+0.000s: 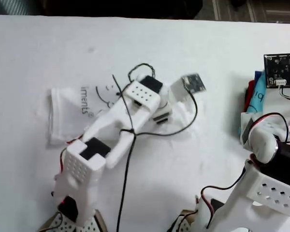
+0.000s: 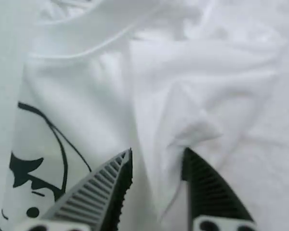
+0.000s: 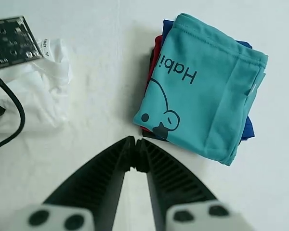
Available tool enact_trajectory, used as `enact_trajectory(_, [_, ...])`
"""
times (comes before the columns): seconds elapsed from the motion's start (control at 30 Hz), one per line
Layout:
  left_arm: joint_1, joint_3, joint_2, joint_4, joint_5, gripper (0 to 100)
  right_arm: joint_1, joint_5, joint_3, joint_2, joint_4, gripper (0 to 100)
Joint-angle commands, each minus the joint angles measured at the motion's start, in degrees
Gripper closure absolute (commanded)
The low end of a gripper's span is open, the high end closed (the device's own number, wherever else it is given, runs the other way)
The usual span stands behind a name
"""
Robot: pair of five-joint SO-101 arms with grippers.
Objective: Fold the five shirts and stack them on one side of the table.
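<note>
A white shirt (image 1: 72,113) with a black face print lies partly folded at the table's middle left. My left gripper (image 2: 158,156) is down on its rumpled end (image 1: 162,113), open, with a raised ridge of white cloth (image 2: 183,96) between the fingers. A stack of folded shirts (image 3: 207,96), teal on top of blue and red ones, lies at the table's right edge (image 1: 255,96). My right gripper (image 3: 136,144) hangs above the bare table beside that stack, shut on nothing.
The left arm's black cable (image 1: 128,159) trails across the table middle. The right arm's wrist camera, a dark circuit board (image 1: 282,70), is held at the right edge above the stack. The right arm (image 1: 270,183) fills the front right corner. The far table (image 1: 135,38) is bare white.
</note>
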Motion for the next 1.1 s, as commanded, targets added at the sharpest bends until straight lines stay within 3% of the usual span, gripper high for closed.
enact_trajectory(0.0, [-2.9, -1.9, -3.7, -3.8, 3.3, 72, 0.1, 0.5, -0.3, -0.1, 0.0, 98.1])
enact_trajectory(0.2, [-7.1, -3.3, -4.0, -4.3, 0.5, 76, 0.0, 0.5, -0.3, -0.1, 0.0, 98.1])
enact_trajectory(0.3, [-9.3, -7.2, -4.2, -0.5, 0.9, 77, 0.0, 0.5, -0.3, -0.1, 0.0, 98.1])
enact_trajectory(0.47, [-9.9, -18.3, -4.4, 11.8, 0.9, 78, 0.0, 0.5, -0.3, -0.1, 0.0, 98.1])
enact_trajectory(0.6, [-6.2, -26.1, -4.3, 24.0, 0.9, 78, 0.0, 0.5, -0.3, -0.1, 0.0, 98.1])
enact_trajectory(0.73, [-2.2, -29.4, -3.9, 31.2, 1.1, 78, 0.0, 0.5, -0.3, -0.1, 0.0, 98.1])
enact_trajectory(0.9, [-1.5, -20.6, -3.7, 29.0, 2.2, 78, 0.0, 0.5, -0.3, -0.1, 0.0, 98.1])
enact_trajectory(1.07, [-4.0, -4.7, -3.7, 18.3, 2.0, 78, 0.0, 0.5, -0.3, -0.1, 0.0, 98.1])
